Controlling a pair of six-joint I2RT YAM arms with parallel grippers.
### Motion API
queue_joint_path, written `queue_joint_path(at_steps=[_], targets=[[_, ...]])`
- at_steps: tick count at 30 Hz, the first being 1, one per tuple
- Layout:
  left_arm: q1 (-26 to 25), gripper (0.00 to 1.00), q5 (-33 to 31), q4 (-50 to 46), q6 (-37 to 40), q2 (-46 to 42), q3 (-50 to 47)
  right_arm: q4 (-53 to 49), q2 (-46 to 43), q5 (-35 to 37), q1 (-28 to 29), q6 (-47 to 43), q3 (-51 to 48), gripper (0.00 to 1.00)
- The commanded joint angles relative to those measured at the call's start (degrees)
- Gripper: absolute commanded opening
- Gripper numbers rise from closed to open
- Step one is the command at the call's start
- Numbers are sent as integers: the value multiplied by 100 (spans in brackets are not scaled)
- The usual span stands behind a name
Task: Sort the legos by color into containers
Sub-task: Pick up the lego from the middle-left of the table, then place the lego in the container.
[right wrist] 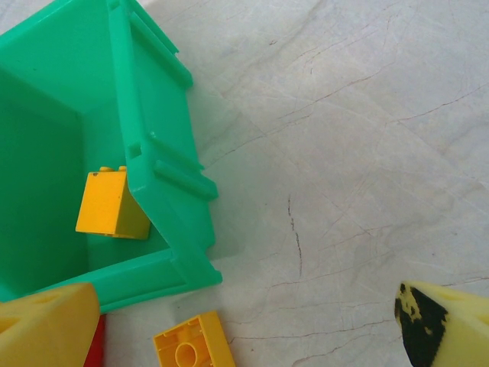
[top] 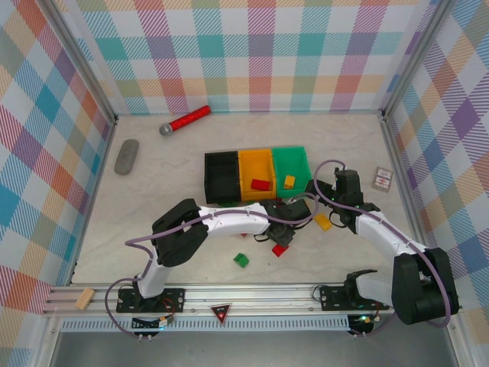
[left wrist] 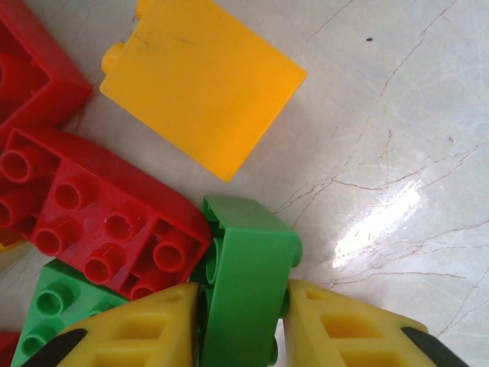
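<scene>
Now the left arm [top: 229, 222] stretches rightward, left gripper [left wrist: 241, 325] clamped on a green lego [left wrist: 248, 252]; right gripper [right wrist: 244, 329] gapes.

pastel plaid walls [top: 260, 53] close in three sides of a pale, veined marble-look table [top: 191, 153], metal posts [top: 76, 57] at the corners, a bright glare [left wrist: 378, 222] on its surface.

Green bin [right wrist: 162, 153] at ten o'clock, yellow brick [right wrist: 111, 205] inside it, second yellow brick [right wrist: 191, 348] on table [right wrist: 344, 153] at seven o'clock, gripper [right wrist: 244, 306] spread wide
</scene>
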Motion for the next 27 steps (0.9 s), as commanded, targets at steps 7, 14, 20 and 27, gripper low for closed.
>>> queue_joint_path(at_steps=[7,14,20,27], targets=[[-27,25,-248,389,-167,-1081,-367,63,-5,-62,21,75,-4,99],[230,19,-1140,723,-288,-2257,-1041,10,-35,-67,22,74,5,99],[1233,12,-1340,650,-333,-3098,-1427,23,-73,-99,22,84,3,99],[2530,13,-1153,824,-169,-3229,-1336,69,-89,-104,18,88,-25,99]])
